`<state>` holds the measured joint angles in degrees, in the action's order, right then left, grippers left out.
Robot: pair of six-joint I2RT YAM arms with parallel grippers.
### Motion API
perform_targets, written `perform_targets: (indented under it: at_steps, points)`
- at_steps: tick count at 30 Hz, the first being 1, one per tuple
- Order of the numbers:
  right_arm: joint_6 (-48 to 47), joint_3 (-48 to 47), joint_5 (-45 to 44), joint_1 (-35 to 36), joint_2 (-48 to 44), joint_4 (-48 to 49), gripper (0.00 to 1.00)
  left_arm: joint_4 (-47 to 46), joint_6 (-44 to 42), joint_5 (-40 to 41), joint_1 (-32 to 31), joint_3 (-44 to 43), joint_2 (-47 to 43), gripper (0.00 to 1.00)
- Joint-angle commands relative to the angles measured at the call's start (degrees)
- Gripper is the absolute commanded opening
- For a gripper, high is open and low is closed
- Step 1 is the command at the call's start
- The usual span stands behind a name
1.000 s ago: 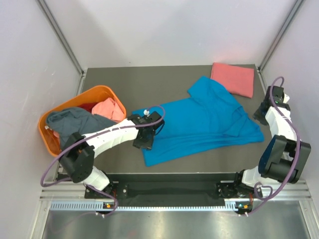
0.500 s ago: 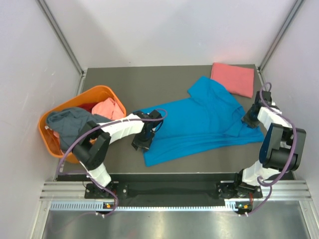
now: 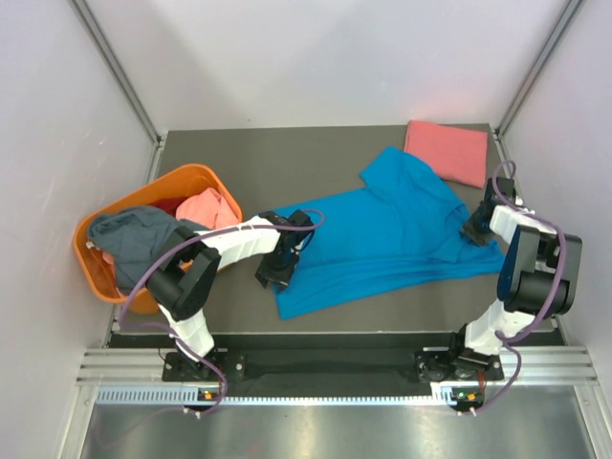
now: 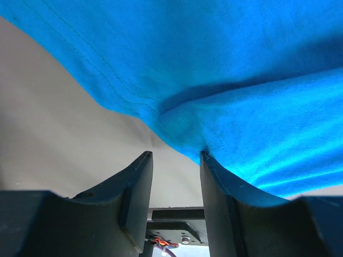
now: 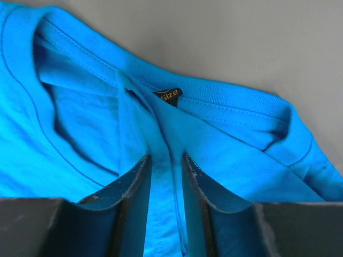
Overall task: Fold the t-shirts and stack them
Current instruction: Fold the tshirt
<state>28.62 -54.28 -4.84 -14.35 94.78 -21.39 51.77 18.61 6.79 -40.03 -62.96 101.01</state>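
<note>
The bright blue t-shirt (image 3: 392, 234) lies spread and rumpled across the middle of the table. My left gripper (image 3: 277, 271) is at its left hem. In the left wrist view the left gripper (image 4: 176, 156) is open, bare table shows between the jaws, and the bunched hem (image 4: 179, 126) touches the right fingertip. My right gripper (image 3: 475, 229) is at the collar end. In the right wrist view the right gripper (image 5: 166, 158) has its jaws close together on a ridge of blue cloth below the size label (image 5: 168, 95). A folded salmon-pink t-shirt (image 3: 447, 151) lies at the back right.
An orange basket (image 3: 191, 180) stands at the left edge and holds a grey-blue shirt (image 3: 143, 234) and a salmon-pink one (image 3: 210, 208). White walls and metal frame posts close in the table on three sides.
My right gripper has moved in from the table's right edge onto the blue shirt's collar. My left arm has folded in closer while its gripper stays at the left hem.
</note>
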Motion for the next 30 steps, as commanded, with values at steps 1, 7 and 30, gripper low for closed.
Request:
perform_targets:
  at_steps: [1,7,30]
  points:
    - [0.6,0.0,-0.1,0.6,0.9,4.0,0.27,-2.6,-1.5,-0.5,0.3,-1.7,0.5,0.45]
    - [0.4,-0.9,-0.2,0.6,0.5,4.8,0.00,-1.0,0.0,2.2,0.3,-1.5,1.9,0.40]
    - [1.0,-6.1,2.7,0.6,2.4,5.0,0.00,-0.6,3.7,3.8,0.3,3.4,1.8,0.39]
